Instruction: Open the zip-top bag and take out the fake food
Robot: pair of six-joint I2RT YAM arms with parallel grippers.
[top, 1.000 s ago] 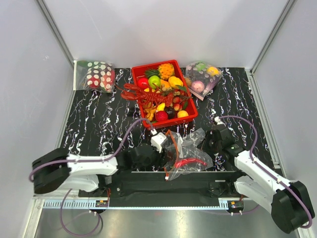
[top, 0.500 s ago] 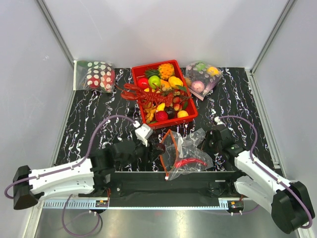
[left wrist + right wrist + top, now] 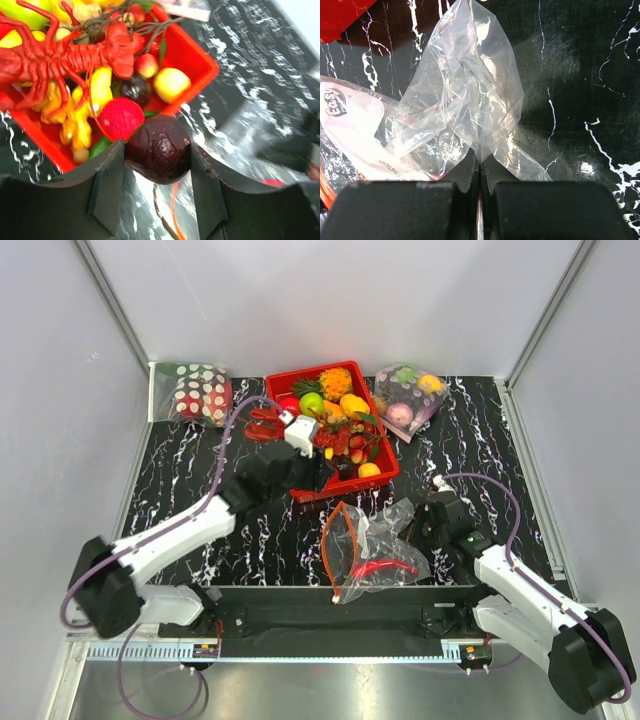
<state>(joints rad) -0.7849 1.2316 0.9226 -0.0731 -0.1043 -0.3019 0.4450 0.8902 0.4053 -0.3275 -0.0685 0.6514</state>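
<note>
The clear zip-top bag (image 3: pixel 372 540) lies crumpled at the near middle of the table. Its orange-red zip strip (image 3: pixel 334 540) gapes open and a red chili (image 3: pixel 386 567) shows inside. My right gripper (image 3: pixel 480 162) is shut on a fold of the bag (image 3: pixel 465 90) at its right side (image 3: pixel 412 523). My left gripper (image 3: pixel 157 165) is shut on a small dark brown ball (image 3: pixel 159 147). It holds the ball over the front edge of the red basket (image 3: pixel 196 56). The red lobster (image 3: pixel 65 55) lies on the fruit in that basket, partly behind my left arm in the top view.
The red basket (image 3: pixel 388 476) holds several yellow, green and red fruits. A white-dotted red bag (image 3: pixel 200 390) sits at the back left and a clear bag of pastel fruits (image 3: pixel 408 398) at the back right. White walls close in the black marbled table (image 3: pixel 200 500).
My left arm swung from beside the bag's mouth at the front up to the red basket, carrying the dark ball. The right arm and the bag stayed put.
</note>
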